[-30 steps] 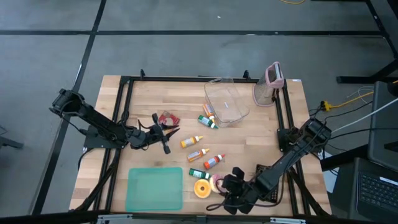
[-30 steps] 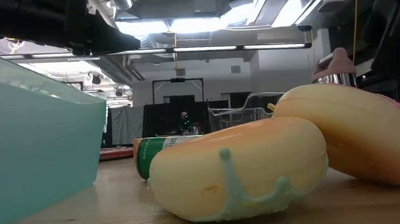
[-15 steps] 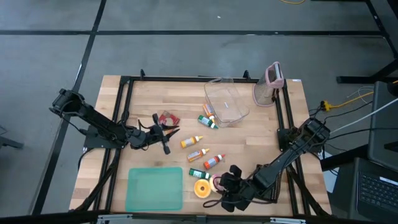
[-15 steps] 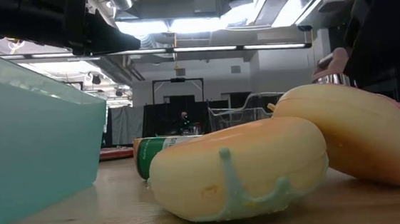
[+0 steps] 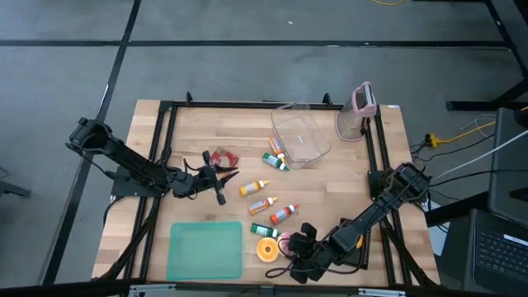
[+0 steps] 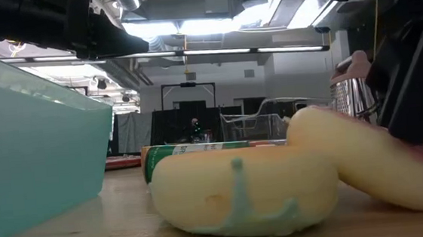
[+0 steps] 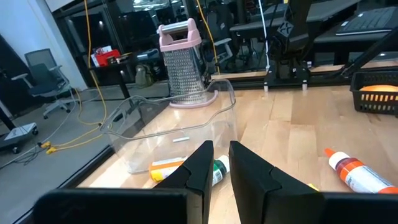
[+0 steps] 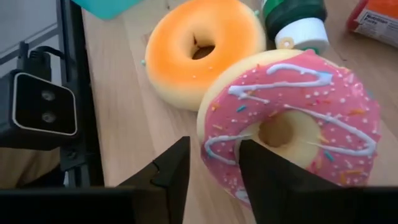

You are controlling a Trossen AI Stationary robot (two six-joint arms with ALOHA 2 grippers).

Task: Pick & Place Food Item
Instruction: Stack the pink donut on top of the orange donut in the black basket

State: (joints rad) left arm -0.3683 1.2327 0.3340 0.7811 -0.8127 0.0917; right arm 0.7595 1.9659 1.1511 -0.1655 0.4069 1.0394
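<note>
The right hand (image 5: 294, 247) sits at the counter's (image 5: 330, 177) near edge, fingers (image 8: 171, 168) straddling the rim of the pink-iced doughnut (image 8: 292, 127); whether they grip it or only bracket it cannot be told. That doughnut leans on the orange doughnut (image 8: 202, 50), which lies beside the teal tray (image 5: 205, 250). The overhead view hides most of the pink doughnut under the hand. The left hand (image 5: 216, 177), near the counter's left side, is clenched and empty.

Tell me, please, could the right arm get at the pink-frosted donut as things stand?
Probably yes. The right gripper is already at the pink-frosted donut, its fingers straddling the near rim. The pink-frosted donut leans on the orange donut at the far side only, so nothing blocks the grasp.
</note>
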